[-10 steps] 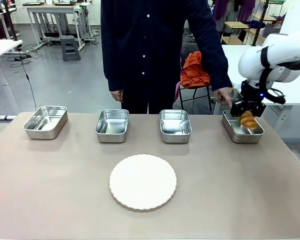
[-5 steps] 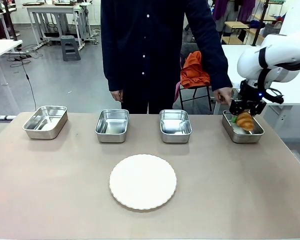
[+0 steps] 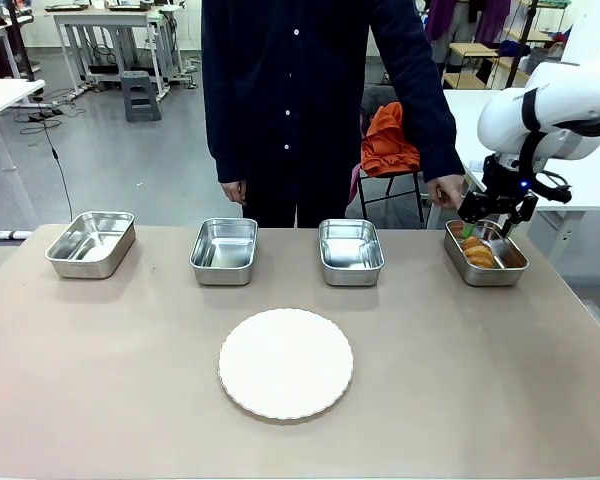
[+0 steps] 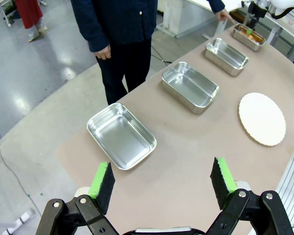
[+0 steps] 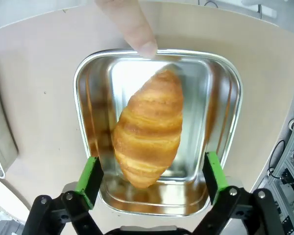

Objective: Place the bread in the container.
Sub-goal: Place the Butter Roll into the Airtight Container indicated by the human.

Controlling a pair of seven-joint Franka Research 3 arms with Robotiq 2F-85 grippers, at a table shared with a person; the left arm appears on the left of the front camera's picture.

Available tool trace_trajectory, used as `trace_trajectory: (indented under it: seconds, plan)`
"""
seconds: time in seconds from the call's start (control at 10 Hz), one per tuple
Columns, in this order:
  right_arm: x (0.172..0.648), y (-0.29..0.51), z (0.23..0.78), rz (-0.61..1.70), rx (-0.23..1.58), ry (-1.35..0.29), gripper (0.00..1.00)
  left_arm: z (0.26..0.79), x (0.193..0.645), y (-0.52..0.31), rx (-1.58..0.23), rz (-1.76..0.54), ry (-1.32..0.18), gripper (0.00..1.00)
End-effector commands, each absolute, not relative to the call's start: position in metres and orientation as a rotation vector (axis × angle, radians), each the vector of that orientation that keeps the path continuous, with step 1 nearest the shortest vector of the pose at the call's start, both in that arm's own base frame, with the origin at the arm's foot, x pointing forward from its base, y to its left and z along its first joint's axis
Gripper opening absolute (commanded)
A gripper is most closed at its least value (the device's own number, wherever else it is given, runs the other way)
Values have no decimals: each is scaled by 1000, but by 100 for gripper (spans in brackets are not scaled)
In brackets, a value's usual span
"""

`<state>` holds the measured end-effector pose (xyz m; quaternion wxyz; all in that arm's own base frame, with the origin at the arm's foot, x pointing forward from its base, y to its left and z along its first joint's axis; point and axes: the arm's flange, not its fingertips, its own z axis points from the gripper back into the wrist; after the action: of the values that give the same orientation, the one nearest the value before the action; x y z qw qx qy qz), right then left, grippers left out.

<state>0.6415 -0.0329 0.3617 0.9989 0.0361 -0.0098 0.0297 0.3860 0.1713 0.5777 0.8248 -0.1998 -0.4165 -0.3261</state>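
The croissant (image 5: 148, 128) lies inside the steel pan (image 5: 88, 73) at far right; the right hand (image 5: 150, 177) hangs above, fingers spread, because it is released.

We see the bread (image 3: 477, 250) in the container (image 3: 485, 272), far right of the plate (image 3: 286, 362), three more pans (image 3: 223, 250) in a row behind the plate

place: lab/workshop | cues: metal-legged workbenches (image 3: 115, 25), floor cables (image 3: 48, 135) (grey floor), equipment rack (image 5: 290, 159)
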Motion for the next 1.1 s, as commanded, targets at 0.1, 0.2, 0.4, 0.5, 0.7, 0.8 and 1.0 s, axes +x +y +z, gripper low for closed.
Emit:
trace_trajectory:
  seconds: [0.1,0.2,0.4,0.5,0.7,0.8,1.0]
  plan:
    - [643,-31,357,66,72,-14,100,579,386,172,-432,-697,-889,100]
    - [643,-31,357,66,72,-14,100,579,386,172,-432,-697,-889,100]
    - [643,-31,357,66,72,-14,100,579,386,172,-432,-697,-889,100]
    - [643,-31,357,66,72,-14,100,579,386,172,-432,-697,-889,100]
    - [643,-31,357,66,72,-14,100,579,386,172,-432,-697,-889,100]
    - [642,-31,356,64,72,-9,100,579,386,172,-432,-697,-889,100]
    - [599,-8,413,62,65,-104,100,579,386,172,-432,-697,-889,100]
